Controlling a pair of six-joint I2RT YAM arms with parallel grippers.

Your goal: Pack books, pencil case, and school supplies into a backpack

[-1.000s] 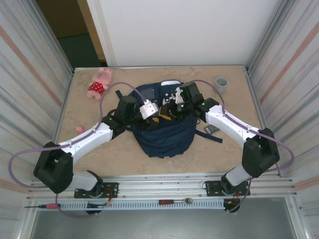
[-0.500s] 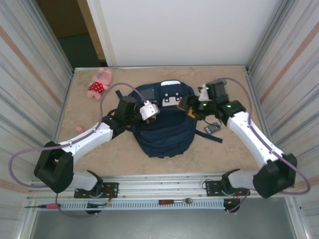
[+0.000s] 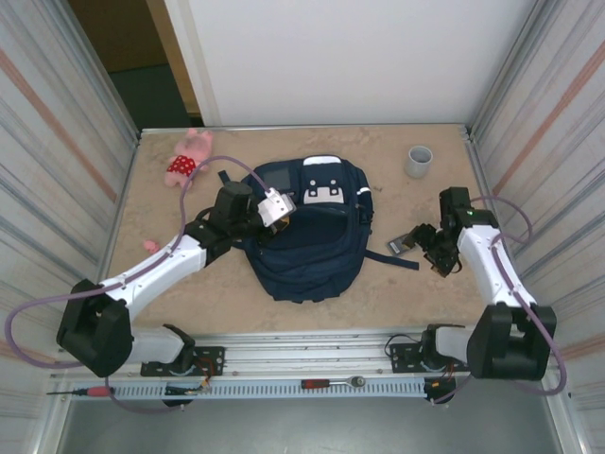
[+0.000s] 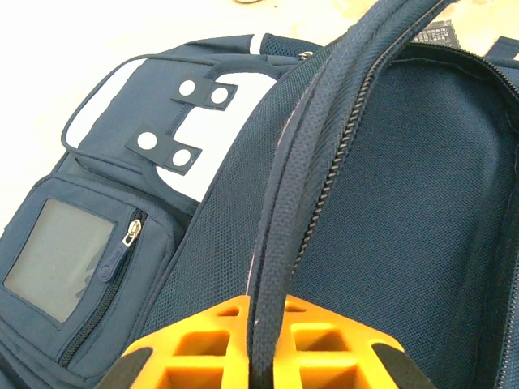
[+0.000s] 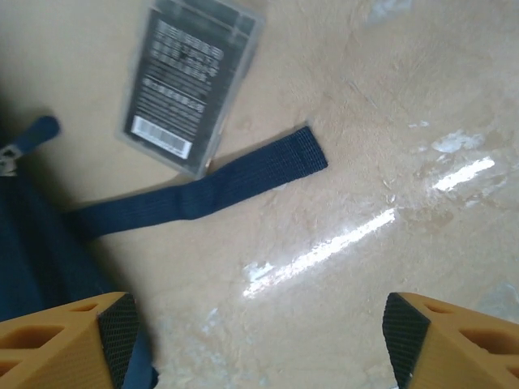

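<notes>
Centre of worktop (image 3: 378,293): navy backpack (image 3: 312,241) lying flat, white patches and grey window patch toward the far end. L claw (image 3: 275,207) is closed on the zippered rim of the bag's opening and holds it raised; in the wrist view the rim runs btwn the orange fingers (image 4: 203,348), w/ mesh lining to the right. R claw (image 3: 430,248) is wide open, gripping nothing, above bare worktop just right of the bag. Near it a small flat clear-grey pack (image 3: 400,244) lies printed side up, just beside a loose navy strap (image 3: 405,259). Grey cup (image 3: 419,159) at far right; pink plush toy (image 3: 189,157) at far left.
</notes>
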